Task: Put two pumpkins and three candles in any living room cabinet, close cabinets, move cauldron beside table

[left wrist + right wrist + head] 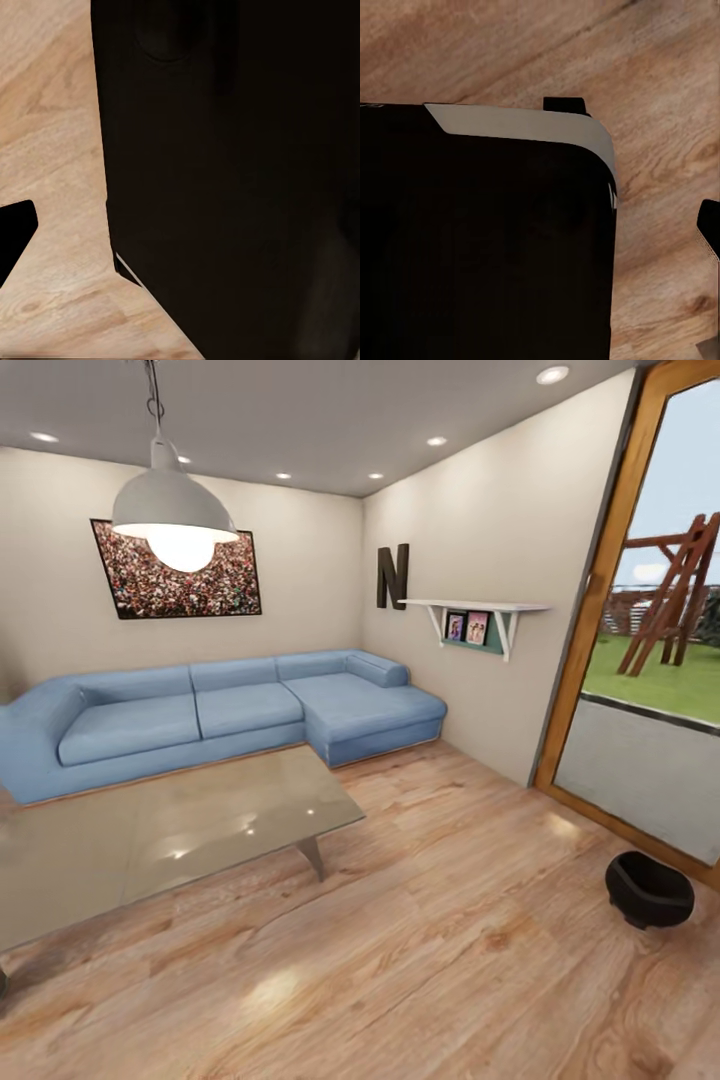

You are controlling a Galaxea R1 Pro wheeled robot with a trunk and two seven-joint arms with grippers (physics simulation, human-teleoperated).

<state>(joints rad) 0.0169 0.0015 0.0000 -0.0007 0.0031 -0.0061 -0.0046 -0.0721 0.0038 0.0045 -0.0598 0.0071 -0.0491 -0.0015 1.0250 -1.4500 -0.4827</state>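
In the head view the black cauldron (pixel 649 889) stands on the wooden floor at the lower right, close to the glass door. The low table (pixel 150 830) with its pale glassy top and slanted grey legs is at the left, well apart from the cauldron. Pumpkins, candles and cabinet are out of view. The left wrist view looks down at floor past a large black body of the robot (pixel 232 180), with a dark finger tip (pixel 13 232) at one edge. In the right wrist view a black, grey-edged robot body (pixel 487 240) covers most of the floor.
A blue corner sofa (pixel 220 710) runs along the back wall behind the table. A white pendant lamp (pixel 175 510) hangs over the table. A wall shelf (pixel 480 615) juts from the right wall. The wood-framed glass door (pixel 650 660) is at the right.
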